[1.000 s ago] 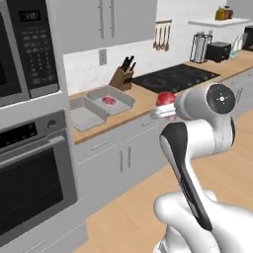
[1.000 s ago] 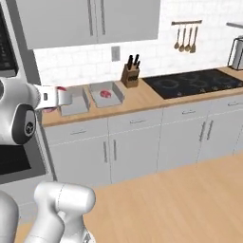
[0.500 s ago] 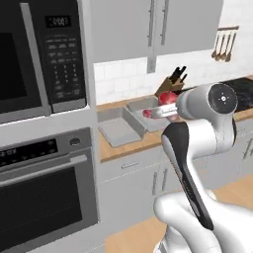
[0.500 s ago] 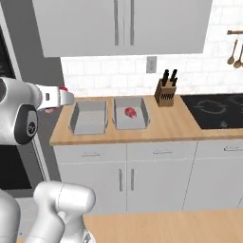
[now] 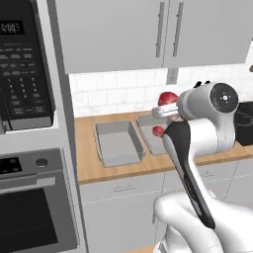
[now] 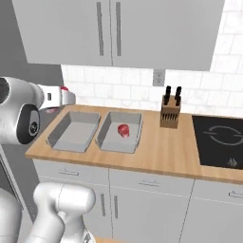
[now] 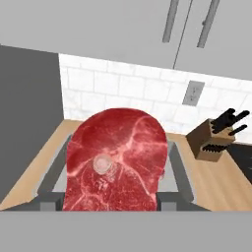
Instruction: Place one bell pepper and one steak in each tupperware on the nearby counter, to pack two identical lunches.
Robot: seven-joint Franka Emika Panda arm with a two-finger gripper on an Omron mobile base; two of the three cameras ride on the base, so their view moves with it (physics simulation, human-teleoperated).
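The gripper (image 6: 64, 97) holds a steak (image 7: 115, 160), jaws clamped on it, in front of the worktop. Released here, it could miss the empty left tray (image 6: 73, 130); the right tray (image 6: 119, 131) has one red item (image 6: 123, 130).

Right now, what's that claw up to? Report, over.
Claw shut on steak, held in front of counter. Left tupperware empty; right tupperware holds one red item. Nothing blocking.
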